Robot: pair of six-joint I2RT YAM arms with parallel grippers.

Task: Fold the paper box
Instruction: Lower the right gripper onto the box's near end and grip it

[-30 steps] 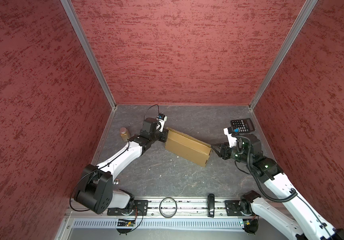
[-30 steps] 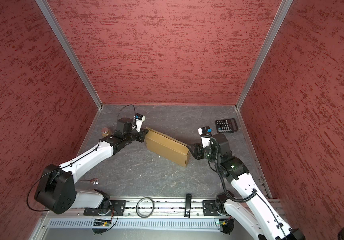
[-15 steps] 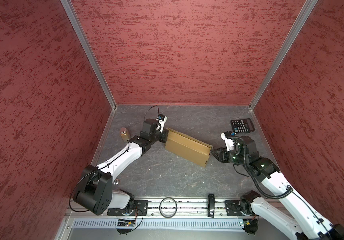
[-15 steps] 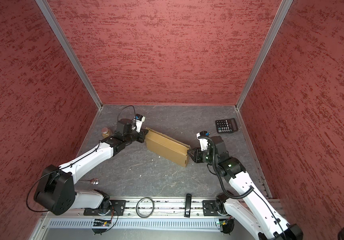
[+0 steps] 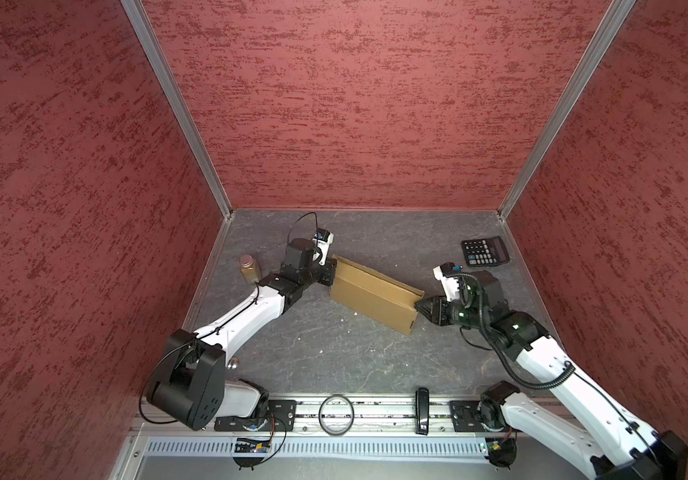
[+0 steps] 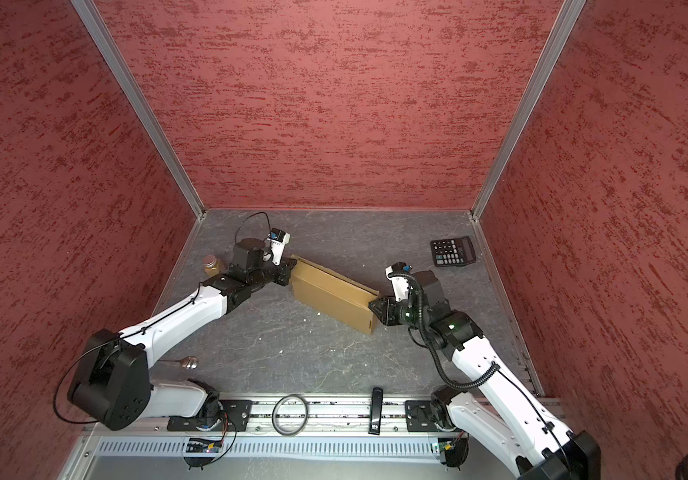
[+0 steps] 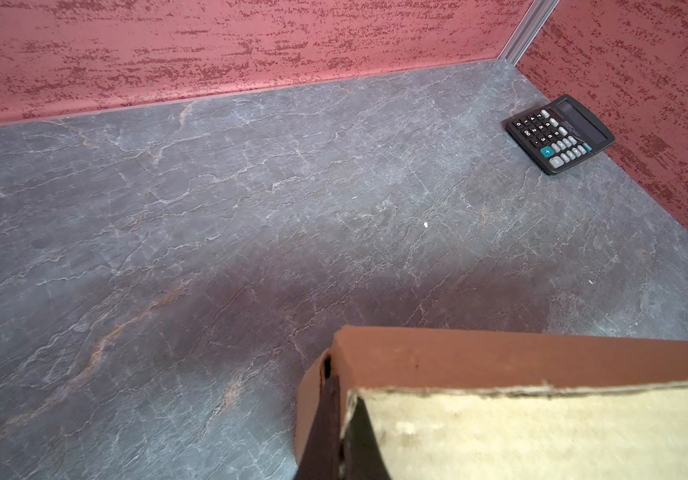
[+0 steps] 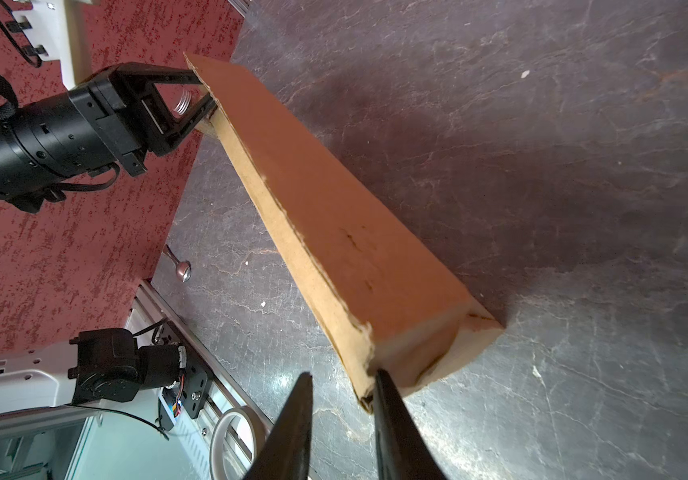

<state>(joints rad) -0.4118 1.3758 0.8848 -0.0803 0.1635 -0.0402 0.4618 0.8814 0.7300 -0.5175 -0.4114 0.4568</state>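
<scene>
The paper box point(image 5: 371, 291) point(image 6: 334, 291) is a brown cardboard shape lying slantwise across the middle of the grey floor. My left gripper point(image 5: 331, 272) point(image 6: 290, 270) is shut on the thin wall at its far-left end; in the left wrist view the dark fingers point(image 7: 325, 419) pinch that cardboard edge of the box point(image 7: 500, 374). My right gripper point(image 5: 419, 307) point(image 6: 373, 305) is at the box's near-right end. In the right wrist view its fingers stand apart point(image 8: 342, 374). One finger point(image 8: 388, 411) touches the corner edge of the box point(image 8: 334, 216), with floor showing in the gap.
A black calculator point(image 5: 484, 251) point(image 7: 560, 133) lies by the right wall at the back. A small brown jar point(image 5: 249, 269) stands near the left wall behind my left arm. A metal spoon point(image 6: 188, 362), a ring point(image 5: 336, 415) and a black stick point(image 5: 421, 409) are near the front rail.
My right gripper has moved forward and left to the box's near-right end, and its jaws have narrowed. It no longer overlaps the calculator. The box and left arm have not moved.
</scene>
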